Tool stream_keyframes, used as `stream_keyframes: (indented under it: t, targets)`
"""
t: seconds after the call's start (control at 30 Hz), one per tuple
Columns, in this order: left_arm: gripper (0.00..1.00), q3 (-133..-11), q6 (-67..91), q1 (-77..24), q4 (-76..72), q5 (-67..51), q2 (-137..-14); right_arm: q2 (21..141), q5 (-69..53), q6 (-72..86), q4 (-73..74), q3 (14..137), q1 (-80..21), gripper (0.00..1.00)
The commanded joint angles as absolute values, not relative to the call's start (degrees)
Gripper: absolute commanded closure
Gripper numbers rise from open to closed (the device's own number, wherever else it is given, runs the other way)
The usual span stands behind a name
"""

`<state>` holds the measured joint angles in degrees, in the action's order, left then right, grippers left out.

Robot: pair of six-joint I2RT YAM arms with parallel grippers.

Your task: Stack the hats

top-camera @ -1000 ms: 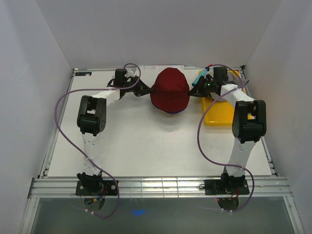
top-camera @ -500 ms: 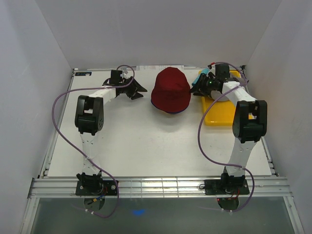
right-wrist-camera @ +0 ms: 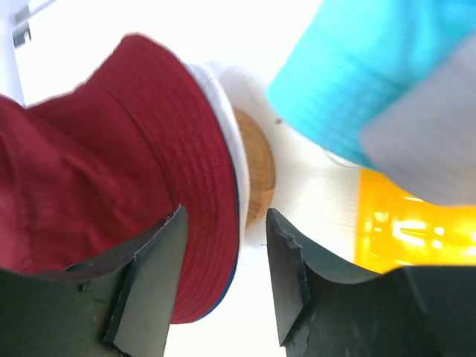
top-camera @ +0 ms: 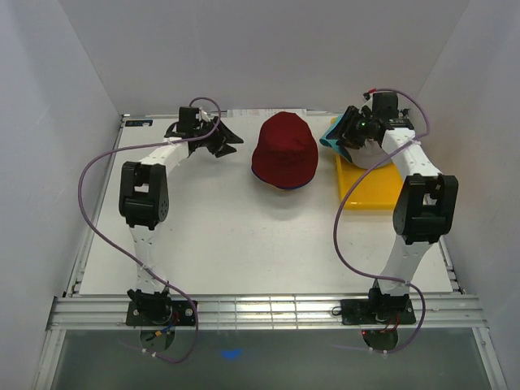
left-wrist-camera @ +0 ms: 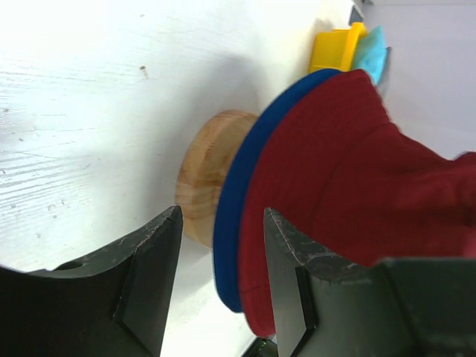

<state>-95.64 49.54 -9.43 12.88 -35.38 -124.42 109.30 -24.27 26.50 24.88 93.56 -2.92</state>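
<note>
A dark red hat (top-camera: 283, 150) sits on top of the stack at the table's back middle. A royal blue hat's brim (top-camera: 281, 188) peeks out beneath it. In the left wrist view the red hat (left-wrist-camera: 357, 163) lies over the blue brim (left-wrist-camera: 236, 223) on a wooden stand (left-wrist-camera: 207, 175). In the right wrist view a pale grey brim (right-wrist-camera: 223, 119) shows under the red hat (right-wrist-camera: 111, 149). My left gripper (top-camera: 226, 141) (left-wrist-camera: 222, 216) stands open just left of the stack, holding nothing. The right gripper (top-camera: 340, 136) (right-wrist-camera: 223, 216) is open to its right, beside a teal hat (top-camera: 330, 132) (right-wrist-camera: 357, 74).
A yellow tray (top-camera: 366, 191) lies at the back right under the teal hat and the right wrist. White walls close in the table on three sides. A blurred pale grey shape (right-wrist-camera: 435, 141) lies against the teal hat in the right wrist view.
Both grippers have opened, let go of the red hat's brim and drawn away from it, the left one leftwards, the right one to the right and back. The hat stays on the stack.
</note>
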Motion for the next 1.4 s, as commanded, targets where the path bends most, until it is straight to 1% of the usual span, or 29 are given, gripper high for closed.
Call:
stream_keyframes:
  t: [0.0,0.17,0.27,0.37,0.6,1.03,1.17,1.23,1.27,1.37]
  targets:
    - [0.41,-96.42,49.3,-8.88,11.69,-36.38,-116.55,105.29,-19.09,29.78,25.23,94.13,-0.8,0.47]
    - [0.42,-91.86,50.54,-9.05,8.19,-37.96,-111.98,105.12,-14.6,32.08,24.79,92.64,-0.7,0.47]
    - [0.42,-89.83,48.88,-8.97,8.7,-38.06,-108.73,105.55,-10.82,31.91,25.4,92.55,-0.7,0.47]
    - [0.41,-87.72,48.95,-8.97,7.73,-39.72,-105.83,107.3,-9.5,31.64,25.84,93.16,1.76,0.47]
    - [0.42,-82.36,47.81,-9.14,7.56,-41.75,-99.32,112.75,-6.86,29.97,28.91,100.09,3.52,0.47]
    - [0.42,-79.37,48.25,-9.58,7.56,-44.3,-93.17,122.95,-4.48,27.33,30.76,112.49,3.52,0.46]
    - [0.42,-79.01,48.34,-9.93,8.0,-44.47,-91.76,126.21,-5.1,26.89,32.08,116.36,3.52,0.48]
    - [0.42,-79.1,48.43,-10.02,8.35,-44.65,-91.23,126.74,-5.27,26.72,31.73,116.19,3.43,0.49]
    - [0.42,-79.19,48.51,-10.11,8.44,-44.82,-91.06,126.74,-5.45,26.54,31.38,115.84,3.43,0.51]
    - [0.42,-79.28,48.87,-10.55,8.35,-44.91,-90.35,127.35,-5.45,25.67,31.46,115.75,3.43,0.55]
